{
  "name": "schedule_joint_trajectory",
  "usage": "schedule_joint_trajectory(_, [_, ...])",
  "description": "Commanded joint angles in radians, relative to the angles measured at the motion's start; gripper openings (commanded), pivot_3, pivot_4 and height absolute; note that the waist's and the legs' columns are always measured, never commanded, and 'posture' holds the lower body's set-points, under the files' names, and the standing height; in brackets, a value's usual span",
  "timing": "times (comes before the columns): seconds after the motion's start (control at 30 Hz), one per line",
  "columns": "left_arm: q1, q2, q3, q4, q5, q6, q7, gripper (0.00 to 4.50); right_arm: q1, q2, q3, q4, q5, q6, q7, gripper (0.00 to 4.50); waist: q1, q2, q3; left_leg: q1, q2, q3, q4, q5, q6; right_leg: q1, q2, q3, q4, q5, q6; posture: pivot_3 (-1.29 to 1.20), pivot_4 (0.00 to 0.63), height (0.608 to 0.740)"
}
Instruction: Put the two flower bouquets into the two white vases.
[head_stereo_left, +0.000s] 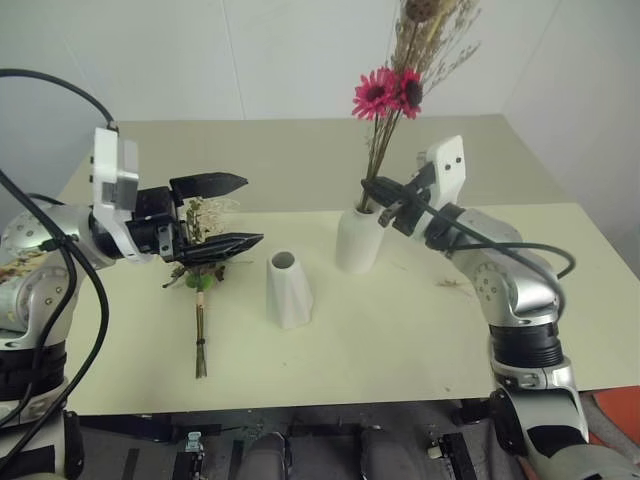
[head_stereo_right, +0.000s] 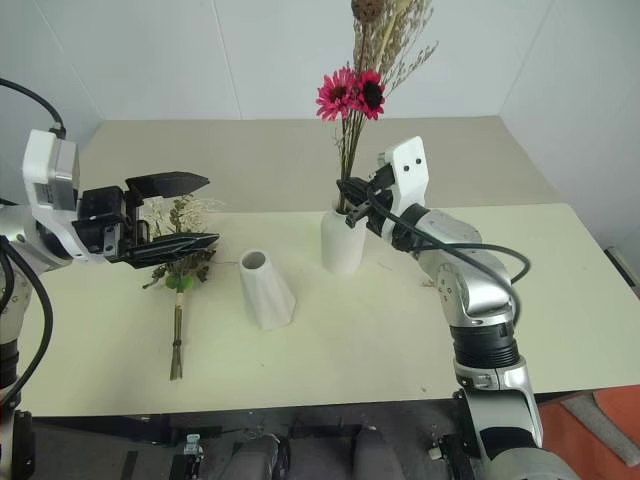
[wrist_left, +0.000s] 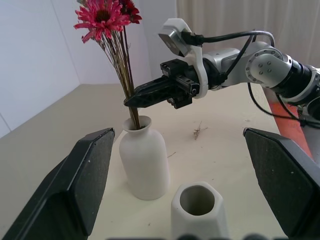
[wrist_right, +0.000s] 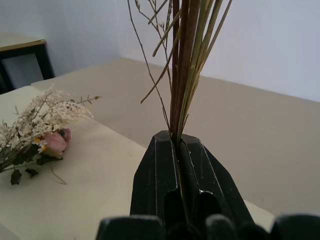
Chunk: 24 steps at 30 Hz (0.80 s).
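My right gripper (head_stereo_left: 372, 187) is pressed shut on the stems of the magenta daisy bouquet (head_stereo_left: 398, 95), just above the mouth of the taller vase (head_stereo_left: 357, 240); the stems' lower ends stand inside its narrow neck, and the daisies and beige grasses rise upright above my fingers. My left gripper (head_stereo_left: 243, 210) hangs spread wide and empty above the table (head_stereo_left: 400, 340), pointing toward the vases. Beneath it the pale pink rose bouquet (head_stereo_left: 203, 275) lies flat, stems toward me. The shorter faceted vase (head_stereo_left: 288, 290) stands empty between that bouquet and the taller vase, close to the latter
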<state>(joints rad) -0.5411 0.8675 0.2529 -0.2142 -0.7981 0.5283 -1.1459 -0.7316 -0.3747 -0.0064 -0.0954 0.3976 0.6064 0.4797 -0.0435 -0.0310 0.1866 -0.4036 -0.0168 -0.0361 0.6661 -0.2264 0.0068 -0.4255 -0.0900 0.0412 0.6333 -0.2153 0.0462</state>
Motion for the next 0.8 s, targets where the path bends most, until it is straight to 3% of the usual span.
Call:
schedule_joint_trajectory(0.03, [-0.009, 0.007, 0.02, -0.028, -0.006, -0.006, 0.005, 4.5, -0.003, 0.003, -0.008, -0.015, -0.014, -0.045, 0.009, 0.02, -0.001, 0.0, 0.0, 0.0, 0.0, 0.0, 0.0, 0.0, 0.0, 0.0, 0.0, 0.0, 0.0, 0.0, 0.0, 0.0, 0.15, 0.74])
schedule_joint_trajectory(0.17, [-0.008, 0.007, 0.02, -0.03, -0.007, -0.005, 0.006, 4.5, 0.004, 0.004, -0.008, -0.014, -0.021, -0.049, 0.014, 0.02, 0.0, 0.0, 0.0, 0.0, 0.0, 0.0, 0.0, 0.0, 0.0, 0.0, 0.0, 0.0, 0.0, 0.0, 0.0, 0.0, 0.15, 0.74])
schedule_joint_trajectory(0.27, [-0.008, 0.007, 0.02, -0.033, -0.008, -0.003, 0.006, 4.5, 0.013, 0.006, -0.011, -0.017, -0.025, -0.048, 0.019, 0.81, 0.0, 0.0, 0.0, 0.0, 0.0, 0.0, 0.0, 0.0, 0.0, 0.0, 0.0, 0.0, 0.0, 0.0, 0.0, 0.0, 0.15, 0.74])
schedule_joint_trajectory(0.3, [-0.008, 0.007, 0.02, -0.033, -0.008, -0.003, 0.007, 4.5, 0.015, 0.005, -0.012, -0.019, -0.026, -0.048, 0.02, 1.37, 0.0, 0.0, 0.0, 0.0, 0.0, 0.0, 0.0, 0.0, 0.0, 0.0, 0.0, 0.0, 0.0, 0.0, 0.0, 0.0, 0.15, 0.74])
schedule_joint_trajectory(0.33, [-0.007, 0.006, 0.021, -0.034, -0.009, -0.003, 0.007, 4.5, 0.026, -0.001, -0.013, -0.033, -0.026, -0.044, 0.022, 1.37, 0.0, 0.0, 0.0, 0.0, 0.0, 0.0, 0.0, 0.0, 0.0, 0.0, 0.0, 0.0, 0.0, 0.0, 0.0, 0.0, 0.15, 0.74])
schedule_joint_trajectory(0.4, [-0.005, 0.006, 0.022, -0.035, -0.009, -0.003, 0.008, 4.5, 0.05, -0.017, -0.013, -0.062, -0.027, -0.036, 0.03, 1.8, 0.0, 0.0, 0.0, 0.0, 0.0, 0.0, 0.0, 0.0, 0.0, 0.0, 0.0, 0.0, 0.0, 0.0, 0.0, 0.0, 0.15, 0.74])
schedule_joint_trajectory(0.53, [-0.001, 0.007, 0.024, -0.036, -0.01, -0.002, 0.009, 4.5, 0.111, -0.089, -0.013, -0.152, -0.003, 0.021, 0.081, 3.08, 0.004, 0.0, 0.0, 0.0, 0.0, 0.0, 0.0, 0.0, 0.0, 0.0, 0.0, 0.0, 0.0, 0.0, 0.0, 0.0, 0.15, 0.74])
schedule_joint_trajectory(0.8, [0.02, 0.019, 0.031, -0.037, -0.004, 0.002, 0.012, 4.5, 0.157, -0.29, 0.003, -0.275, 0.05, 0.157, 0.229, 3.08, -0.002, 0.0, 0.0, 0.002, 0.0, 0.0, 0.0, 0.0, 0.0, 0.001, 0.0, 0.0, 0.0, 0.0, 0.0, 0.0, 0.15, 0.74])
